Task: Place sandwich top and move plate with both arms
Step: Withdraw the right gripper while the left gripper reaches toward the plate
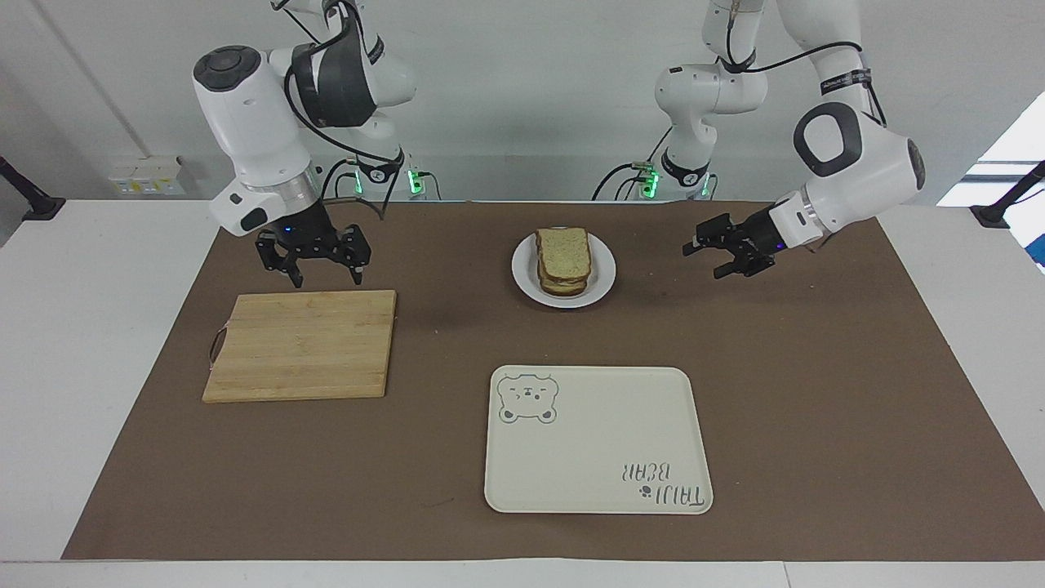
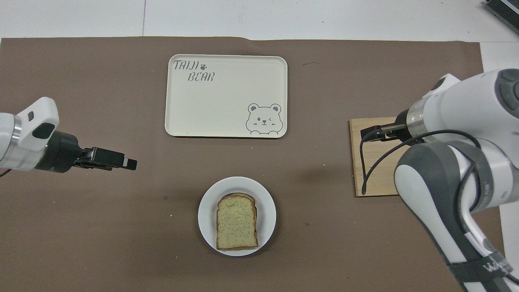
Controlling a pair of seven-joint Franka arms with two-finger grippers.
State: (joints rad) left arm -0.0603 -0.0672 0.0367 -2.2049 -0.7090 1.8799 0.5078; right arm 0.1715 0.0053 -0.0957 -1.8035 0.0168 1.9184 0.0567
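viewing the worktop (image 1: 816, 392), we find the sandwich top (image 1: 562, 249) lying uppermost on the stacked slices on the plate (image 1: 602, 282), which sits nearer to the robots than the tray (image 1: 596, 482). we see the left gripper (image 1: 722, 255) released and empty, raised over the brown mat (image 1: 816, 327) beside the plate, toward the left arm's end. we see the right gripper (image 1: 325, 279) released and empty, over the cutting board's (image 1: 302, 347) plate-side edge, well apart from the plate.
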